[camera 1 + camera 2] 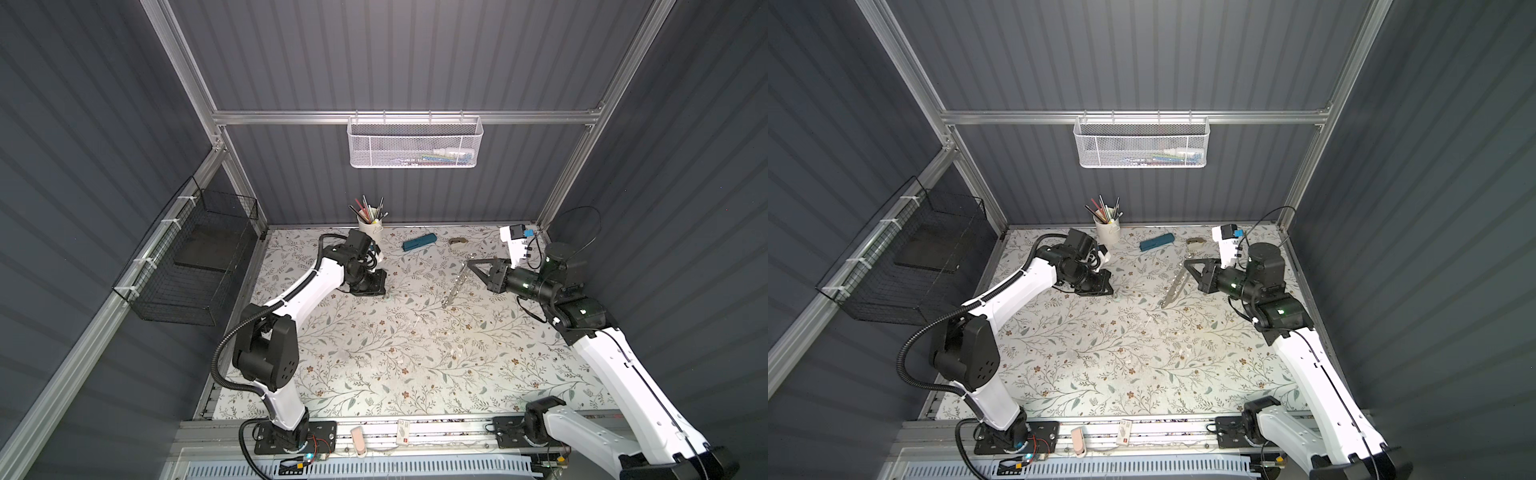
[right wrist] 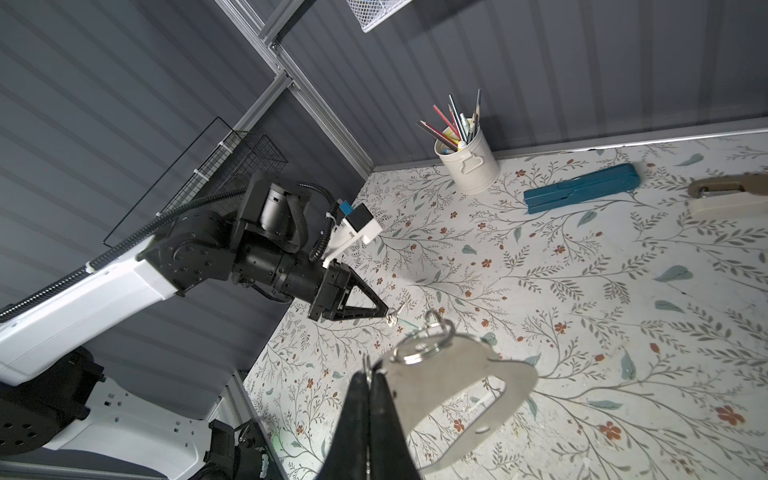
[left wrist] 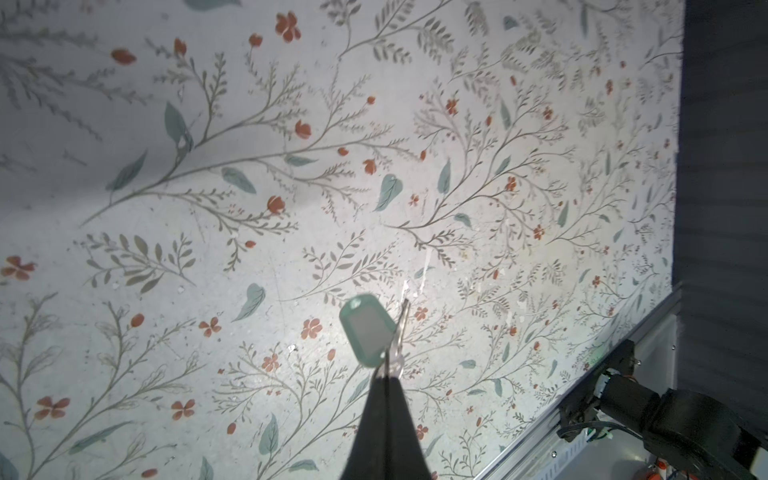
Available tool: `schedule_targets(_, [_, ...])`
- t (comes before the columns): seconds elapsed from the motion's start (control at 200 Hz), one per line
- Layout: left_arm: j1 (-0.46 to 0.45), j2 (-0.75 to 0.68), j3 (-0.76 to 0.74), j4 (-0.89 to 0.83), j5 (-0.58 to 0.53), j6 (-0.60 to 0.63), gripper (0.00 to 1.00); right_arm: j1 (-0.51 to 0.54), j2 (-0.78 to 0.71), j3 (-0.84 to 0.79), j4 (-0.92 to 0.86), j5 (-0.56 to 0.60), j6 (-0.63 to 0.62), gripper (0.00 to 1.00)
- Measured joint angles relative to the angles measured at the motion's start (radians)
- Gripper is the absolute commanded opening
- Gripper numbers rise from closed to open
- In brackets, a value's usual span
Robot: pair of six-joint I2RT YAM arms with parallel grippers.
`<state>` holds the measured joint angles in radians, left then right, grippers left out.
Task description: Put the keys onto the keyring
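Note:
My left gripper (image 3: 386, 374) is shut on a small metal key (image 3: 400, 328) at its ring end. The key's pale mint-green tag (image 3: 365, 332) dangles beside it, just above the floral table. In both top views this gripper (image 1: 384, 293) points down at the table's left-centre. My right gripper (image 2: 368, 374) is shut on one edge of the keyring (image 2: 461, 376), a flat grey plate with an oval cutout. A silver split ring (image 2: 419, 353) shows near the grip. In a top view the keyring (image 1: 456, 283) hangs from the right gripper (image 1: 469, 262), well to the right of the left gripper.
A dark-teal oblong case (image 1: 419, 242), a tan stapler-like object (image 1: 459, 242) and a white cup of pencils (image 1: 371, 230) stand along the back of the table. A white mesh basket (image 1: 415, 141) hangs on the back wall and a black wire basket (image 1: 187, 270) on the left wall.

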<state>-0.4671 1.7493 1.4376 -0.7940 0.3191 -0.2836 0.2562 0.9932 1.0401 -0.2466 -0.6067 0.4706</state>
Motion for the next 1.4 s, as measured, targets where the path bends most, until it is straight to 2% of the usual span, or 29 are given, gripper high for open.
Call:
schedule_targets(0.255, [-0.109,0.046,0.031,-0.09,-0.246,0.023,0.0,0.002,0.001,0.0,0.0,0.0,0.0,0.04])
schedule_targets(0.475, [-0.18,0.08,0.037,-0.092,-0.298,0.048,0.0,0.006,0.001,0.0,0.0,0.0,0.0,0.04])
schedule_targets(0.67, [-0.179,0.079,0.023,-0.082,-0.317,0.048,0.0,0.006,0.001,0.0,0.0,0.001,0.0,0.04])
schedule_targets(0.705, [-0.177,0.079,0.022,-0.081,-0.322,0.048,0.12,0.006,0.001,0.0,0.0,0.001,0.0,0.04])
schedule_targets(0.81, [-0.158,0.079,0.005,-0.081,-0.323,0.047,0.17,0.006,0.001,0.0,0.002,0.001,0.0,0.04])
schedule_targets(1.046, [-0.088,0.079,-0.087,-0.125,-0.346,0.043,0.17,0.009,0.001,0.0,0.008,0.001,0.0,0.04])
schedule_targets(1.206, [-0.083,0.079,-0.093,-0.164,-0.38,-0.053,0.15,0.01,0.001,-0.007,0.016,0.001,0.004,0.04])
schedule_targets(1.401, [-0.076,0.014,-0.177,-0.127,-0.359,-0.316,0.19,0.01,0.0,-0.024,0.023,0.004,0.014,0.04])
